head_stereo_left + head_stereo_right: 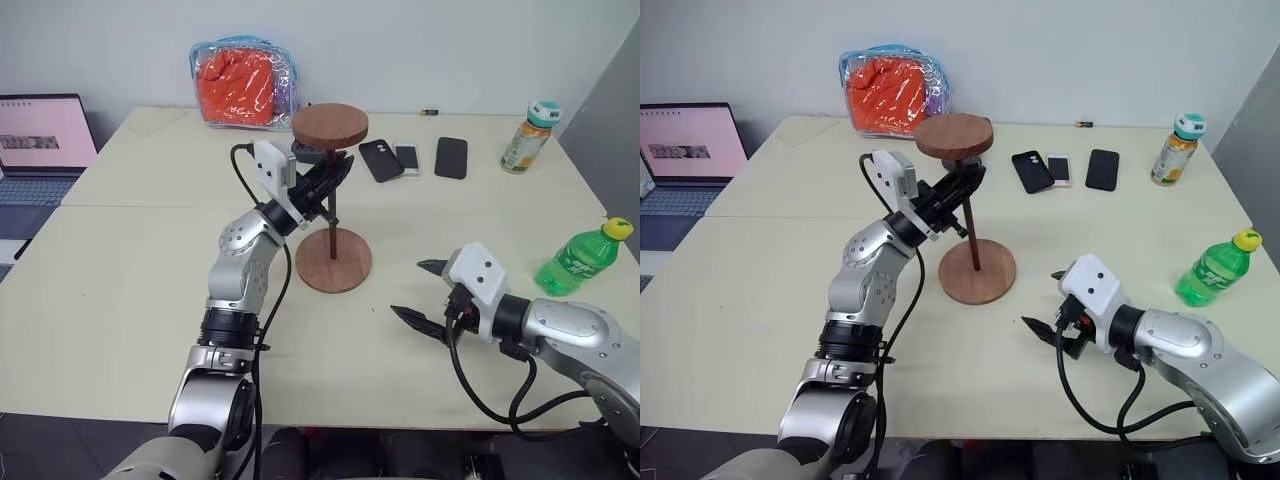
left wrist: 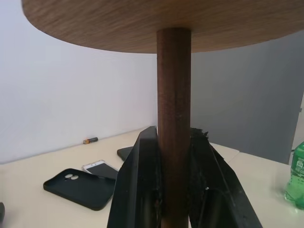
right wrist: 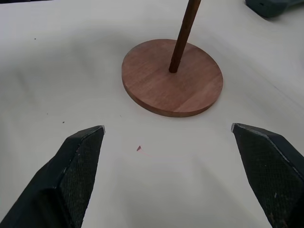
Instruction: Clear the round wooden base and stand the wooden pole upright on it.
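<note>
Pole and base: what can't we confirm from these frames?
- Whether the wooden pole is seated in the round wooden base or just resting on it: the hole is covered by the pole's foot in the right wrist view.
- Pole's lower part, left wrist view: cut off by the frame edge, the left end effector shut on the pole.
- Pole's top disc, left wrist view: cut off by the frame edge.
- Bottle labels: too small to read.

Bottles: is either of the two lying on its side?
No, the green bottle with the yellow cap, near the table's right edge, stands upright. The other bottle, teal-capped and beside the phones, stands upright.
</note>
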